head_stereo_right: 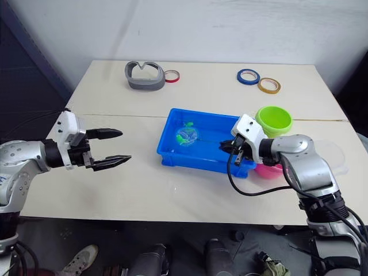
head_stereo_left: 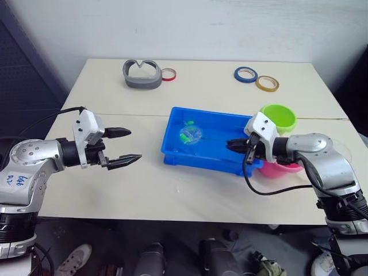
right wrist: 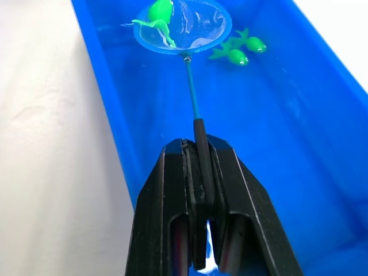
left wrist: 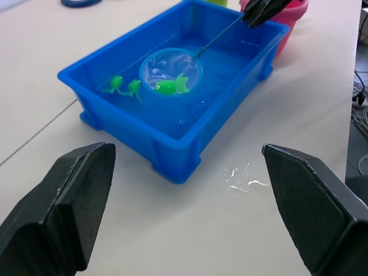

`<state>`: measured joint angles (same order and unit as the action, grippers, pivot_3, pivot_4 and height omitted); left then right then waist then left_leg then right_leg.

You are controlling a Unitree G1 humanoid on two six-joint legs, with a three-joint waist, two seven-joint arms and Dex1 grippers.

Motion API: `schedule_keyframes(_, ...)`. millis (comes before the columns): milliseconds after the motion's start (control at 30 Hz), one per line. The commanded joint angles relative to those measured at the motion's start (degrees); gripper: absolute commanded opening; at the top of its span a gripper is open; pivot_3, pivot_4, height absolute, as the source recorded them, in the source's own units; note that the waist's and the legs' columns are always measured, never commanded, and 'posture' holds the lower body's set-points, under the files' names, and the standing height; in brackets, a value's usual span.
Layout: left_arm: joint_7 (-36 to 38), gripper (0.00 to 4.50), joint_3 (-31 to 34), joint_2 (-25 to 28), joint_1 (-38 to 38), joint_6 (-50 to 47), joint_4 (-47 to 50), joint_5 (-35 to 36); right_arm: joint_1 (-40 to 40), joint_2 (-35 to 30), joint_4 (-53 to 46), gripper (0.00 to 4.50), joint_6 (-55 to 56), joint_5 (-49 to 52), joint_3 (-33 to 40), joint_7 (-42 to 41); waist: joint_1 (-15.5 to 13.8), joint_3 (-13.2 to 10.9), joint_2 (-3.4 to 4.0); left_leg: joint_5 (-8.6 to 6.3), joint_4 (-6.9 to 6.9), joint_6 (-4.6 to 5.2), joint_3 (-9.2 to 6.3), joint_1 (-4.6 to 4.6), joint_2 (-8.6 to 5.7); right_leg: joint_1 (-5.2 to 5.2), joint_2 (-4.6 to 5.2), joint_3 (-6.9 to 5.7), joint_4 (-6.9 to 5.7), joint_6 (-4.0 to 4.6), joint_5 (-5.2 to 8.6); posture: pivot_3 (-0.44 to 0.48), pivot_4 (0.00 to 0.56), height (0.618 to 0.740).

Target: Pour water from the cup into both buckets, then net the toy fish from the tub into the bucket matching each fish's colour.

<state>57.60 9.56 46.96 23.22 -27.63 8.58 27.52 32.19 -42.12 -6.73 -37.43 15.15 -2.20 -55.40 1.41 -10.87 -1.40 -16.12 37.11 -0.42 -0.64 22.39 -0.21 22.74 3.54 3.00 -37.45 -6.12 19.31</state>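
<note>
**Net in the tub with one green fish on the mesh**

Right gripper [right wrist: 199,172]: fingers pressed together on the dark handle of the net [right wrist: 183,30]. It sits over the tub's end nearest the buckets. The handle runs from the fingers out over the water to the light-blue hoop.

Net hoop: inside the blue tub [head_stereo_left: 172,150], toward its far-left part. One green fish [left wrist: 170,86] lies on the mesh, partly over the hoop's rim.

Two more green fish [left wrist: 125,86] lie in the tub just beside the hoop, outside it, close to each other.

Green bucket [head_stereo_left: 279,118]: upright, just beyond the tub's right end. Pink bucket [head_stereo_left: 282,168]: beside the same end, nearer the robot, largely hidden behind the right arm. Their contents cannot be made out.

Left gripper [head_stereo_left: 122,147]: fingers wide apart, holding nothing, above bare table [head_stereo_left: 115,190] left of the tub and well apart from it.

Small puddle of water [left wrist: 242,177] on the tabletop near the tub's corner.

Far side of the table: a grey curved object [head_stereo_left: 141,75], a red tape ring [head_stereo_left: 168,74], a blue tape ring [head_stereo_left: 245,74] and a yellow tape ring [head_stereo_left: 267,83].
</note>
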Motion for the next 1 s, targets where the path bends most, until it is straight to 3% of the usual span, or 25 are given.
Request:
schedule_keyframes(33, 0.76, 4.46, -2.19, -2.17, 4.70, 3.75, -2.71, -0.99, -0.15, -3.05, -3.12, 0.00, -2.29, 3.53, 8.05, 1.14, -0.30, 0.00, 0.00, 0.00, 0.02, 0.00, -0.03, 0.02, -0.01, -0.01, 0.01, -0.06, 0.01, 0.00, 0.00, 0.000, 0.150, 0.740)
schedule_keyframes(267, 1.97, 4.46, -5.78, -6.88, 11.55, 6.52, -7.67, -1.84, -3.30, -9.09, -3.15, 0.00, -4.32, 5.26, 16.86, 3.33, -0.14, 0.00, 0.00, -0.01, -0.03, 0.01, -0.08, 0.07, -0.03, -0.01, -0.01, -0.13, 0.06, -0.01, 0.00, 0.000, 0.150, 0.740)
schedule_keyframes(500, 2.21, 4.46, -5.68, -7.61, 11.60, 5.17, -6.57, -1.19, -8.24, -13.63, 4.73, 0.00, 1.86, 0.68, 21.42, 7.94, 0.26, 0.00, 0.00, -0.01, 0.00, 0.02, 0.02, 0.03, -0.02, -0.01, -0.04, -0.05, 0.01, -0.02, -0.01, 0.000, 0.150, 0.740)
schedule_keyframes(833, 2.18, 4.46, -6.58, -8.11, 11.96, 6.50, -8.74, -2.86, -6.04, -14.86, 17.95, 0.00, 12.51, -8.53, 17.76, 16.31, 0.20, 0.00, 0.00, 0.00, 0.02, 0.04, 0.12, 0.00, -0.02, -0.01, -0.04, 0.05, -0.01, -0.02, -0.01, 0.000, 0.150, 0.740)
schedule_keyframes(1000, 2.24, 4.46, -6.68, -8.20, 11.93, 6.45, -8.71, -2.80, -6.84, -16.35, 19.38, 0.00, 19.71, -13.16, 15.07, 17.04, 0.23, 0.00, 0.00, 0.00, 0.01, 0.04, 0.17, 0.00, -0.02, 0.01, -0.07, 0.08, -0.01, -0.02, -0.01, 0.000, 0.150, 0.740)
